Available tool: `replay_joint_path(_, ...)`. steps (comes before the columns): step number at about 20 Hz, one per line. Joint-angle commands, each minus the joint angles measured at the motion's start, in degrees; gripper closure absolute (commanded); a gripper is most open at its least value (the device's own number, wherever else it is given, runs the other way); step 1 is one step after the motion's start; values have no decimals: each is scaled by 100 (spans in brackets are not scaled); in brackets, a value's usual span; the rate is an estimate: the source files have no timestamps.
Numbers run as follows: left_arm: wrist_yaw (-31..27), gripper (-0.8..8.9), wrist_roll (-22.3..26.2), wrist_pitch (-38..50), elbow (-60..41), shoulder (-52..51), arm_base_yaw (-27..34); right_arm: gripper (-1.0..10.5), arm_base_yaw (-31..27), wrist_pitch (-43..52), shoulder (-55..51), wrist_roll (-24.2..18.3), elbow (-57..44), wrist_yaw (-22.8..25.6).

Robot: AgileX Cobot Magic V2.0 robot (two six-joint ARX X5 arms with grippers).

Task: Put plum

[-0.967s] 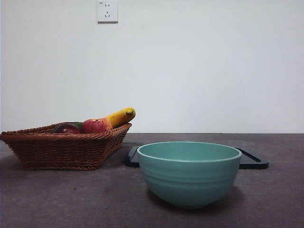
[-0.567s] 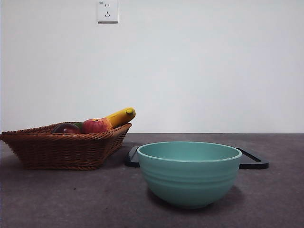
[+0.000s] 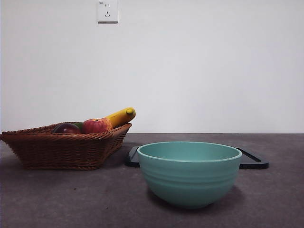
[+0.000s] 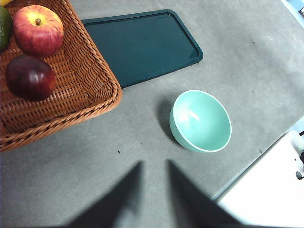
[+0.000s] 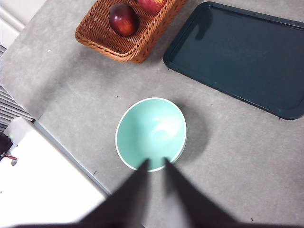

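The plum (image 4: 29,77) sat in the wicker basket (image 4: 90,76) at the left wrist view's upper left, glossy, firm, likely slippery, best pinched across its widest girth, while both pincers hung narrowly parted and empty.

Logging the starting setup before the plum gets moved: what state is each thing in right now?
Dark maroon plum: lying in the basket, ungripped.
Red-and-yellow apple: in the basket, beside the plum.
Woven brown wicker basket: upright on the table.
Teal ceramic bowl: upright, empty.
Dark flat tray: flat, bare.
Left gripper: slightly open, empty.
Right gripper: slightly open, empty.
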Motion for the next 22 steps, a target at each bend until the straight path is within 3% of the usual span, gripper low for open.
replay_joint_path(1,4,392,-101,199,140,35,-15,615,31,28,46,-81,96,-15)
replay_joint_path(3,4,312,-188,267,140,35,-15,549,31,26,44,-79,96,-17)
replay_joint_path(8,-42,313,-186,267,140,42,-15,547,31,26,44,-61,96,-17)
replay_joint_path(14,-658,314,-186,302,140,328,-15,546,31,26,44,-57,96,-20)
replay_joint_path(22,-1060,319,-275,1069,151,1237,-205,547,31,26,46,-57,96,-20)
